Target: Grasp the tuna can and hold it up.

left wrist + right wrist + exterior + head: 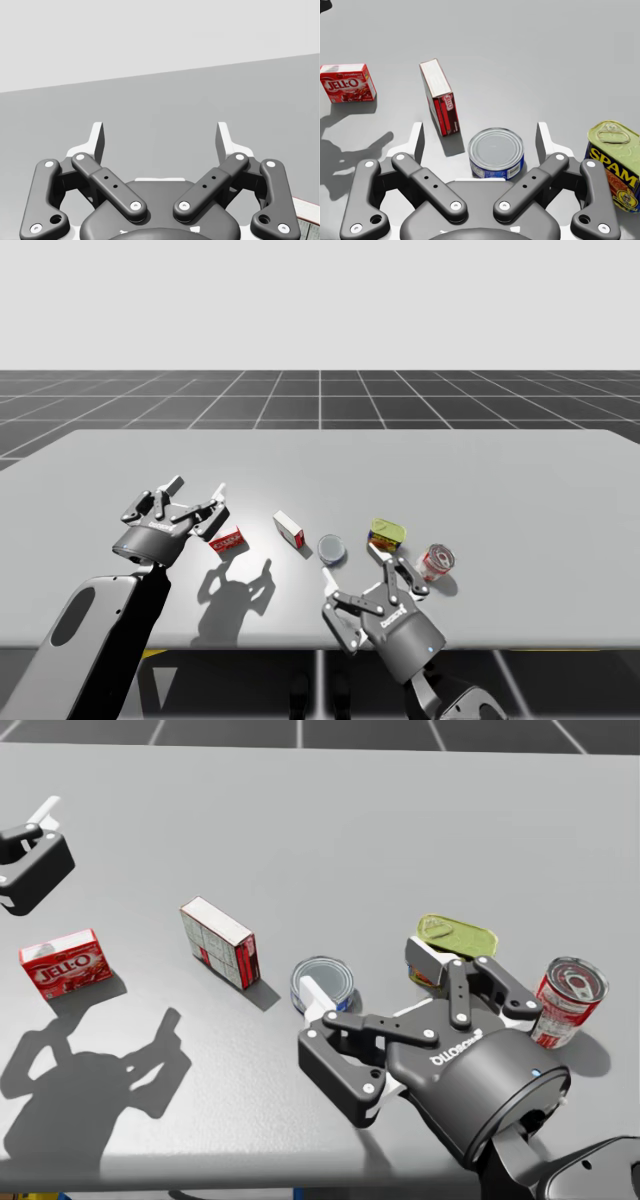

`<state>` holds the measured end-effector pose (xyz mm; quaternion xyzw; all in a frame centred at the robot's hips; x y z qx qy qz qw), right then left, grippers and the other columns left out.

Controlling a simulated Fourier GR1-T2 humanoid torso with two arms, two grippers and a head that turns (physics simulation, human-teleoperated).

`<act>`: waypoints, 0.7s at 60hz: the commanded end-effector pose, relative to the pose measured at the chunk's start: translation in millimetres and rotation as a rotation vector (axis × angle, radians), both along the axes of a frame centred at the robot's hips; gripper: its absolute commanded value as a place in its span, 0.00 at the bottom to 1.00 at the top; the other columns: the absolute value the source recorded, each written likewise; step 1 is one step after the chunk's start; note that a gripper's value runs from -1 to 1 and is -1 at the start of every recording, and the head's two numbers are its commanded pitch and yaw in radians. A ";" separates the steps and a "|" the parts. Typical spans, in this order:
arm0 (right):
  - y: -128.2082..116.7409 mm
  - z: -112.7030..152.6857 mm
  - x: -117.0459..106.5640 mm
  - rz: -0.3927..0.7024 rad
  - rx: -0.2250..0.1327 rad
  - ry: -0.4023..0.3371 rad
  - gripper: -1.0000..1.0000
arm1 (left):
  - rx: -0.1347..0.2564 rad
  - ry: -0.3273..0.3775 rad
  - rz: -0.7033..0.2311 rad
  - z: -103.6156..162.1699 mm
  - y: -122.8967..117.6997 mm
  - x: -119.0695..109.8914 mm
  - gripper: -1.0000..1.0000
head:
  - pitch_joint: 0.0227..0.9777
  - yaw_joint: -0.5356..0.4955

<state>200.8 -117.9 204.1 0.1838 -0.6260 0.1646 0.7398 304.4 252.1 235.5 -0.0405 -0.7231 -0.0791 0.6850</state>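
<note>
Right gripper (480, 132), spread wide and holding nothing, hovers with the blue tuna can (496, 152) still beyond its fingers, apparently untouched.

On the desk (350, 820) a row ran left to right: small box (66, 965), narrow box (220, 942), tuna can (322, 982), oblong tin (457, 935), tall can (570, 995).

So the left arm (95, 630) is seen coming in from the bottom left of the high view, and the left gripper (160, 142) is held wide open, fingers set well apart and pointed out away from the torso. The right arm (440, 702) is seen low at the near right, with the right gripper (480, 145) spread just as wide, angled forward and a bit downward.
</note>
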 end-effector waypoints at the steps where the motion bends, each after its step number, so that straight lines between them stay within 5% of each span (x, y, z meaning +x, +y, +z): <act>1: 14.4 -25.5 9.4 -0.013 -0.037 0.021 0.00 | 0.001 0.000 0.001 -0.3 -0.1 0.1 0.00 | 0.86 0.48; 26: 30.7 -59.3 46.6 -0.099 -0.138 0.059 0.00 | 0.001 0.000 0.000 -0.6 0.2 -0.4 0.00 | 0.86 0.48; 42: 41.3 -72.0 63.0 -0.117 -0.168 0.096 0.00 | 0.002 0.000 -0.002 -0.7 -0.2 -0.5 0.00 | 0.86 0.48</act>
